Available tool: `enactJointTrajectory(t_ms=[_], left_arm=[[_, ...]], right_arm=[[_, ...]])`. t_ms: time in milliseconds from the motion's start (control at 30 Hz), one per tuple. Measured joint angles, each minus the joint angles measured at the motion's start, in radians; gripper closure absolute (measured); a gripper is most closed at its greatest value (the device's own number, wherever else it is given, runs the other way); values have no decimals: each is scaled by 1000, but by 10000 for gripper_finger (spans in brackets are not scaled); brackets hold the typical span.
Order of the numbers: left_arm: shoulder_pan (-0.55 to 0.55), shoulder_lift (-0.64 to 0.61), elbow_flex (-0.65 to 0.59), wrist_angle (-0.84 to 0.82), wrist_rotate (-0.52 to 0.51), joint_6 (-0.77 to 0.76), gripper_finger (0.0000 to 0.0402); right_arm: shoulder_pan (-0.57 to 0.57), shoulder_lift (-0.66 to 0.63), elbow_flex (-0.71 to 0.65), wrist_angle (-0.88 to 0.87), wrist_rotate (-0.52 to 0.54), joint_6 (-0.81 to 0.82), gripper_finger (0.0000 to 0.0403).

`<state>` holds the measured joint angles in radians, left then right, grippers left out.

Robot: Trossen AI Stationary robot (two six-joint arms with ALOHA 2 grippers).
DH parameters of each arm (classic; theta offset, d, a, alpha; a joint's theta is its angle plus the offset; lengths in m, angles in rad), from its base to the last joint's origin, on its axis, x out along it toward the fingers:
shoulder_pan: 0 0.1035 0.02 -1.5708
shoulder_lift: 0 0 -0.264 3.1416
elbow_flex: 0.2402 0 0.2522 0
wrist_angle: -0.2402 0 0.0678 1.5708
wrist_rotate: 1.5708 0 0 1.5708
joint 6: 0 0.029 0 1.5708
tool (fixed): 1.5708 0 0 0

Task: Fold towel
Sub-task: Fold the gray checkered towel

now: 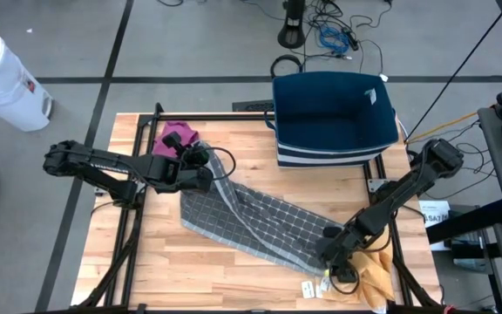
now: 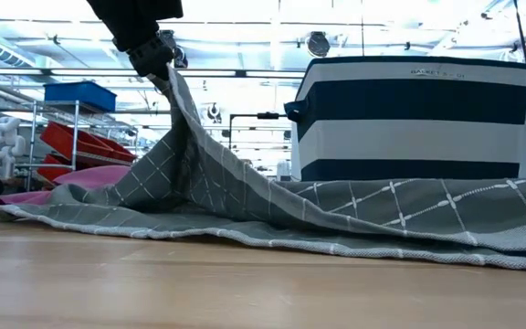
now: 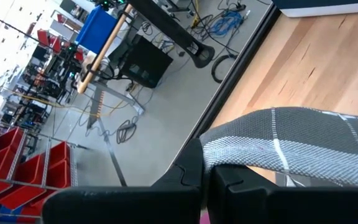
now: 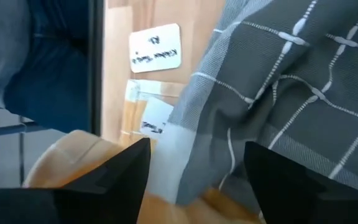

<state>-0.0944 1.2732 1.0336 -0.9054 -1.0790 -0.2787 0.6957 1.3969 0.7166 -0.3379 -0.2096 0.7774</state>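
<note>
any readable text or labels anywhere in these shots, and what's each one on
Nothing can be read with certainty.
White label on the wooden table: handwritten marks, too blurred to read.
Second white label beside the grey towel: print too small to read.
Striped basket: faint lettering along its top band, too small to read.
White tag on the basket's rim: no legible text.

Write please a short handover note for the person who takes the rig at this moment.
Left claw: shut on a lifted corner of the grey towel.
Right claw: open, low at the towel's near right corner.
The rest of the towel lies flat and spread on the table, in front of the striped basket.
Done: one corner raised.
Left: carry it across, then finish the fold.
</note>
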Motion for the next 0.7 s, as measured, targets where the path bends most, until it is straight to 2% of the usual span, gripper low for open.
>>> enactJointTrajectory(t_ms=[133, 233, 433, 533, 700], left_arm=[[0, 0, 0, 0, 0, 3, 401], [0, 0, 0, 0, 0, 3, 401], [0, 0, 0, 0, 0, 3, 401], [0, 0, 0, 0, 9, -1, 401], [0, 0, 0, 0, 24, -2, 401]], right_arm=[[0, -64, 0, -40, 2, 21, 149], [0, -113, 0, -111, 52, 16, 149], [0, -145, 0, -397, 270, -24, 149], [0, -126, 0, -473, 352, -65, 149], [0, -106, 0, -486, 360, -114, 149]])
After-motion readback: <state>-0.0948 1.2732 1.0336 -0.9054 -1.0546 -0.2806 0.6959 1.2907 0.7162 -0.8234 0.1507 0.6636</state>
